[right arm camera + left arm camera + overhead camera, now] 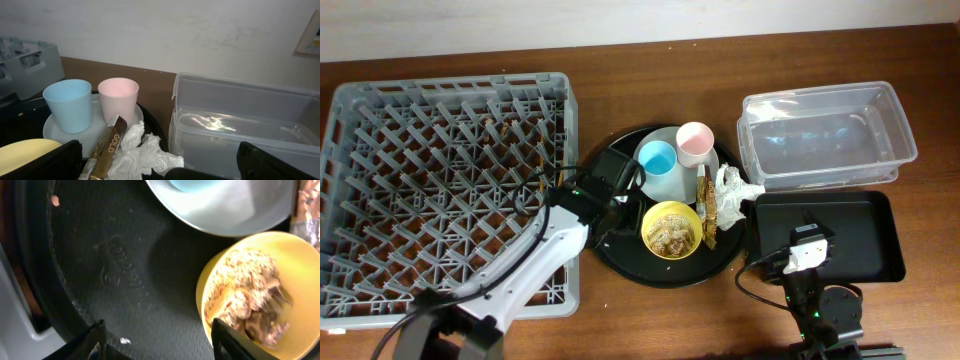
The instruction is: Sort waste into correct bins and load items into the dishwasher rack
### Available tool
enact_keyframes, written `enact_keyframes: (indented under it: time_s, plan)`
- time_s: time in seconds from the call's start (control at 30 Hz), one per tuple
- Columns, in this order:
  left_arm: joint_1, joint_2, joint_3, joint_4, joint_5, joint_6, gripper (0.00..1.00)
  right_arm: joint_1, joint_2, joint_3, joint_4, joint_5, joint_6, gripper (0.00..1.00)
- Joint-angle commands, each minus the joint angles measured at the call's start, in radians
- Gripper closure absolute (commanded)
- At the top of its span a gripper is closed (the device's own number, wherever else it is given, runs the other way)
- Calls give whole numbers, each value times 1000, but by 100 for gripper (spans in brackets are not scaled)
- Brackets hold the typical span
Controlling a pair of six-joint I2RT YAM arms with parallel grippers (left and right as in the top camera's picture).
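The grey dishwasher rack [440, 190] fills the left. On a round black tray [620, 255] stand a light blue cup [657, 160] and a pink cup [696, 143] on a white plate [676, 185]. Beside them are a yellow bowl [670, 230] of beige food scraps [250, 300], a brown wrapper [707, 205] and a crumpled napkin [735, 188]. My left gripper [157, 342] is open low over the tray floor, its right finger at the bowl's rim [210, 280]. My right gripper [160, 162] is open and empty, above the rectangular black tray [860, 235] and facing the napkin [142, 152]. I cannot make out the chopsticks.
The clear tub [825, 135] stands at the back right, just behind the rectangular black tray; it also shows in the right wrist view [245, 125]. The rack's wall lies close to the round tray's left side. A wall runs behind the table.
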State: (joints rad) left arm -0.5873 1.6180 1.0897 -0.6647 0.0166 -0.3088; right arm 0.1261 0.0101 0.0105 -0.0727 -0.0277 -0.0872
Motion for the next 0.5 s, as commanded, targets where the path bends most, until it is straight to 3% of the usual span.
enact_keyframes:
  time_s: [0.0, 0.2, 0.47]
  plan:
    - [-4, 61, -7, 42, -36, -47, 36, 5, -6, -5, -3, -6, -6, 2]
    - [6, 40, 29, 46, -40, -46, 35, 5, -6, -5, -3, -6, -6, 1]
    - [21, -268, 78, -77, -44, -44, 35, 5, -6, -5, -3, -6, -6, 1]
